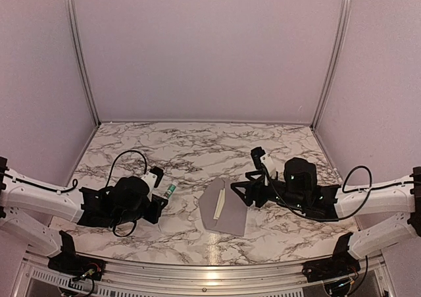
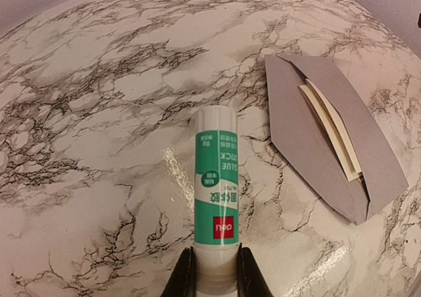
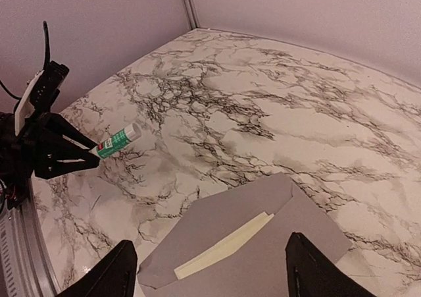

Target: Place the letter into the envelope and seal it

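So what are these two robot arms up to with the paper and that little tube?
The left gripper is shut on the end of a green-and-white glue stick, off to the side of the grey envelope. The cream letter already sits in the envelope, one edge showing, and the flap lies open, unsealed. The right gripper hovers open over the envelope, holding nothing.
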`<state>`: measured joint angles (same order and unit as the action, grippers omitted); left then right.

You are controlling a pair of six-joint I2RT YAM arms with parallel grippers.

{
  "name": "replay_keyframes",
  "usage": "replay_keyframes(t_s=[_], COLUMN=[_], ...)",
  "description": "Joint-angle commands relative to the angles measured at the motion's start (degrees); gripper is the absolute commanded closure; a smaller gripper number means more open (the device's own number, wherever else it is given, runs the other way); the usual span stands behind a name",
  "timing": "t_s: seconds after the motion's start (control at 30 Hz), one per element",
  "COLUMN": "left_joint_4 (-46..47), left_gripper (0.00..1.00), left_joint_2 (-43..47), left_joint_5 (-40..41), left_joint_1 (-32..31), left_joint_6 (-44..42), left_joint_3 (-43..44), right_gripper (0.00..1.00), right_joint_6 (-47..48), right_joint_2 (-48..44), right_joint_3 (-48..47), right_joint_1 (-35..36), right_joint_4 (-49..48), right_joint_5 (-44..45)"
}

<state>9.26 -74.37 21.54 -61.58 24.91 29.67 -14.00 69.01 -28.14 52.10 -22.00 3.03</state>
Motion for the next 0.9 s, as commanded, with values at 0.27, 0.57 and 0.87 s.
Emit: replay_keyframes(t_s=[0.27, 0.57, 0.87], left_joint_4=[12.7, 17.1, 17.6], left_gripper=[1.00, 1.00, 1.00], left_joint_2=[5.5, 5.3, 2.3], left_joint_5=[-11.8, -26.3, -28.9], left_joint_1=[-2.1, -2.8, -2.9], left_joint_6=[-20.3, -31.1, -33.9], left_joint_3=[2.8, 3.7, 6.1], right_gripper=[0.27, 0.28, 0.31], right_joint_6=[-4.9, -9.1, -11.0], right_joint_2=[0.3, 8.5, 13.5], right_joint_3=[-4.6, -9.0, -12.6], right_joint_1=[-0.6, -0.5, 1.0], right_joint_4=[-5.7, -8.2, -9.4], right_joint_5=[-26.9, -37.5, -41.1])
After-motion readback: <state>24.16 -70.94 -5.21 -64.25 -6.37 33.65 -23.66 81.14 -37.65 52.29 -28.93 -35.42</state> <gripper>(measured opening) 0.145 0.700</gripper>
